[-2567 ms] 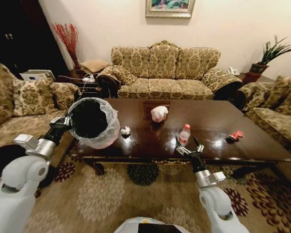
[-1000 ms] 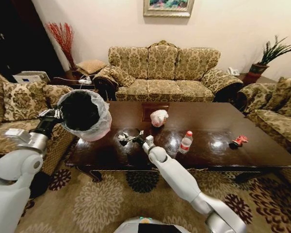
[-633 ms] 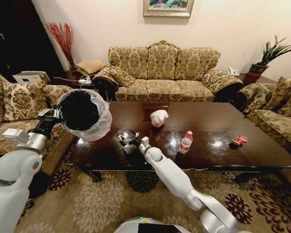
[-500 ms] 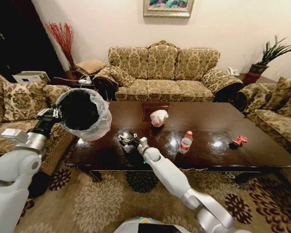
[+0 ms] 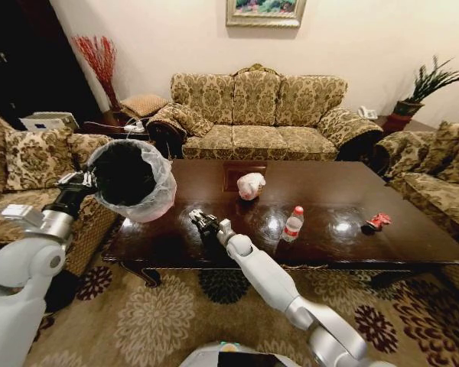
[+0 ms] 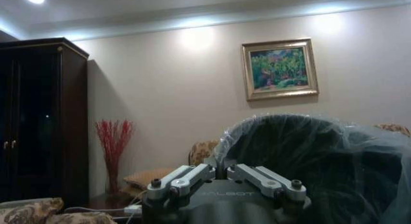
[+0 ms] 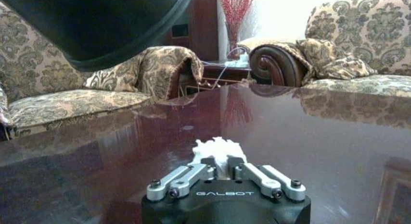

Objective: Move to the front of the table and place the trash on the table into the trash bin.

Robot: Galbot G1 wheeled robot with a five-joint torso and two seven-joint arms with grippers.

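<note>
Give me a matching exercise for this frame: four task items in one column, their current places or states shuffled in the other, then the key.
Items:
1. paper wad
2. trash bin
3. bottle
4. red wrapper

States:
A. standing upright mid-table
B. held in the air by the left pincer
C. lying near the table's right end
D. pinched in the right pincer

Pairs: 1-D, 2-B, 3-A, 4-C

Trash: one paper wad [image 7: 217, 149], one lump [image 5: 251, 185], one bottle [image 5: 292, 223], one wrapper [image 5: 378, 222]; one bin [image 5: 130, 180].

left claw [image 5: 83, 182]: raised, clamped | right claw [image 5: 196, 218]: extended, low, clamped
</note>
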